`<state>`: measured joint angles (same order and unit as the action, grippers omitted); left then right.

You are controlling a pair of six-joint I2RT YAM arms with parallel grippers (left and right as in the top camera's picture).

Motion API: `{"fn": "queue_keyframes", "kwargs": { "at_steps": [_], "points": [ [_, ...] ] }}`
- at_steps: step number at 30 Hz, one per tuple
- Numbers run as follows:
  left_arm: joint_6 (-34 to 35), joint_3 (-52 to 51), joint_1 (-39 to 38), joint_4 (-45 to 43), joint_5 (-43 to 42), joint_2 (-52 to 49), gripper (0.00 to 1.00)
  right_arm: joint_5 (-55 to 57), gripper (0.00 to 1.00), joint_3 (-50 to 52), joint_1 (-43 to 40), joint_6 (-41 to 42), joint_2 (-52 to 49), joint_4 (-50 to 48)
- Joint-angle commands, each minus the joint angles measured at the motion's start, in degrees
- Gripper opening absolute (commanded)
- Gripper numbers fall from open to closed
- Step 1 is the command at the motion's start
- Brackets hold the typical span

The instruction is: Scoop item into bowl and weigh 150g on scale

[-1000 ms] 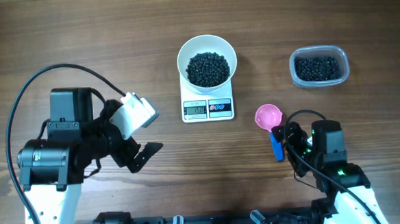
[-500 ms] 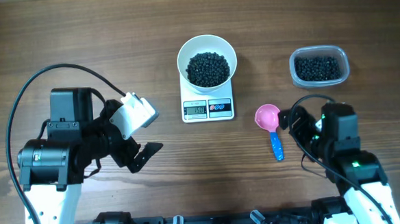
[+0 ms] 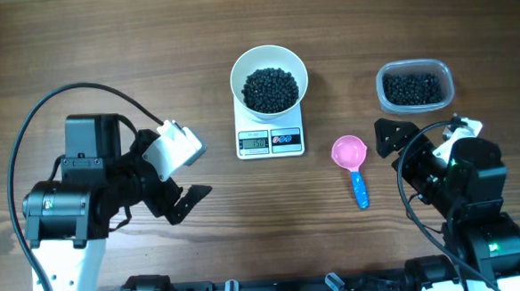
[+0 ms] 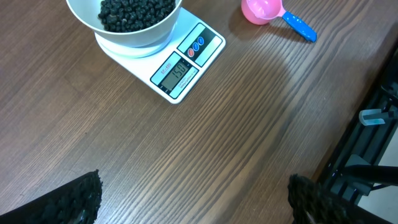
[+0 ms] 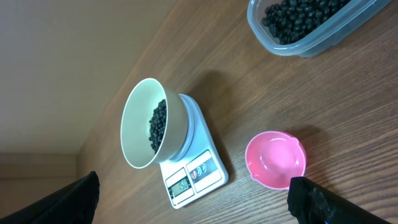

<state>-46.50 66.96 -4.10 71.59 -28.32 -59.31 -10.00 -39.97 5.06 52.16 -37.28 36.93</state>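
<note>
The white bowl (image 3: 268, 63) stands on the white scale (image 3: 270, 141) and holds a dark pile of the item (image 3: 269, 89). More of the item fills a clear tub (image 3: 415, 86) at the far right. A pink scoop with a blue handle (image 3: 350, 153) lies flat on the table, right of the scale. My right gripper (image 3: 420, 133) is open and empty, just right of the scoop and apart from it. My left gripper (image 3: 177, 181) hangs open over bare wood, left of the scale. The right wrist view shows the bowl (image 5: 138, 134), scale (image 5: 194, 173) and scoop (image 5: 275, 160).
The table is dark wood-grain. In the left wrist view its near edge (image 4: 348, 134) runs along the right, with black frame parts beyond. The clear tub (image 5: 311, 28) sits close behind my right arm's reach.
My right gripper has drawn away from the scoop's blue handle, moving right and toward the tub. The scoop stays lying on the table. The left arm has not moved.
</note>
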Motion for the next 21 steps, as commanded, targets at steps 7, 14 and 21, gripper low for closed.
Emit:
{"fn": "queue_keyframes", "kwargs": {
  "at_steps": [7,14,21],
  "points": [
    [-1.29,0.92,-0.24,-0.2,-0.07,0.04,1.0,-0.37,1.0,-0.92,-0.13,2.03,-0.7,0.79],
    [-1.29,0.94,-0.24,-0.17,-0.07,0.04,1.0,-0.31,1.0,-0.92,-0.13,1.79,-0.7,0.59],
    [-1.29,0.94,-0.24,-0.2,-0.07,0.04,1.0,-0.11,1.0,-0.92,-0.15,-7.76,2.56,-3.26]
  ]
}}
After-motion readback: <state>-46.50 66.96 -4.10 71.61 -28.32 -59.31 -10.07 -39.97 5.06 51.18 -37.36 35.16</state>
